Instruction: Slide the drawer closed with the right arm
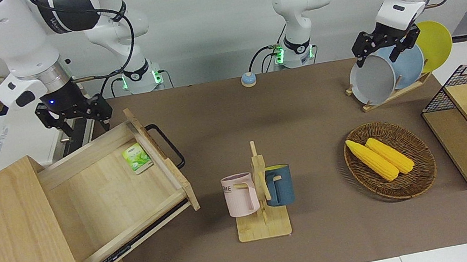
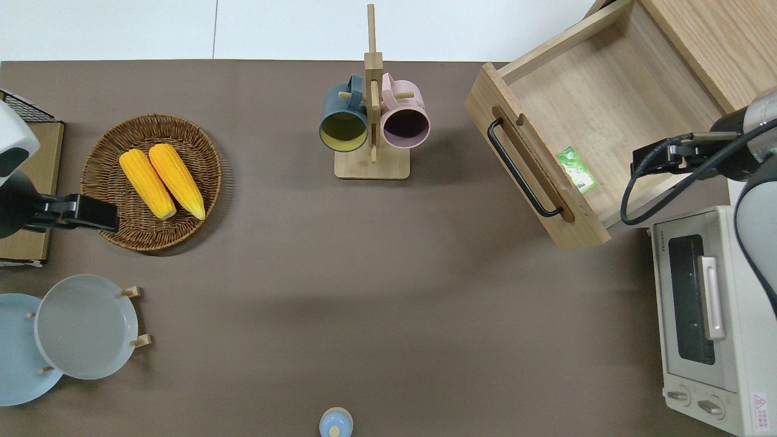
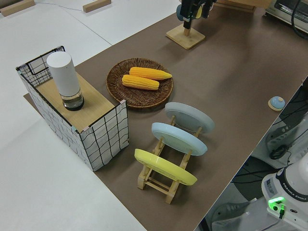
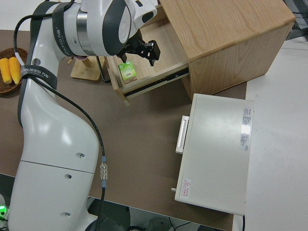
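A brown-covered worktop [image 1: 312, 146] fills the room, with a big pale-wood cabinet [image 1: 1, 245] standing at the right arm's end of it. The cabinet's drawer [image 1: 115, 188] stands pulled well out toward the middle of the worktop, a small green packet [image 1: 137, 158] lying inside against the front panel, just beside the black bar handle [image 1: 168, 145]. The right arm's tool [image 1: 72, 111] hangs over the drawer's open interior, at the side nearer the robots, its fingers spread and holding nothing. The left arm is parked, its tool [image 1: 385, 45] spread and empty. The drawer looks stiff and fairly light, riding on metal runners, so it should glide under a steady push; the broad front panel or the rigid handle offers the surest contact, pressed squarely toward the cabinet so the box does not rack on its rails. A mug stand [image 1: 259, 193] sits near the drawer's front, toward the middle of the worktop.
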Controlling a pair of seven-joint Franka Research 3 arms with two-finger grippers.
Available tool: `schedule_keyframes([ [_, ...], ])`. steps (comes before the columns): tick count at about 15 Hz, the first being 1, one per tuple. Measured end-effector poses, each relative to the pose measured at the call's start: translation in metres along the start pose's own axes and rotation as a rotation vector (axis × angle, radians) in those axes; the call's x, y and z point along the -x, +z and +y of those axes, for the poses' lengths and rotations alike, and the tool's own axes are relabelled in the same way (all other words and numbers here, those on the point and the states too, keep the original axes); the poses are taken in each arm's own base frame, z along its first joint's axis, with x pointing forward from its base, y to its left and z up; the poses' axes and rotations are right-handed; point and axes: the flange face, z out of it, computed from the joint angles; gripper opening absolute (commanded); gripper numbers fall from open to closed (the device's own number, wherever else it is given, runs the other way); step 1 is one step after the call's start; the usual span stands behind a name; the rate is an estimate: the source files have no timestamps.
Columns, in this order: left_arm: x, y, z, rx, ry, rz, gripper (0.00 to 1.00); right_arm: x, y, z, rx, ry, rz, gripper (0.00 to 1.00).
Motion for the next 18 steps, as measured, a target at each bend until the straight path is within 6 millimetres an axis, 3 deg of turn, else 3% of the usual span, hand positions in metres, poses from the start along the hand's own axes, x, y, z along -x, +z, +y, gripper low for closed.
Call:
schedule_keyframes([
  [12,0.0,0.0,0.0,0.0,0.0,0.0,0.99,0.0002,-0.0002,-0.0024,-0.013,-0.002,-0.001,0.983],
  [14,0.0,0.0,0.0,0.0,0.0,0.0,0.99,0.0001,-0.0003,-0.0002,-0.012,-0.001,0.0,0.94],
  [18,0.0,0.0,0.0,0.0,0.0,0.0,0.99,0.0008,0.0002,0.0036,-0.011,-0.045,-0.008,0.219],
])
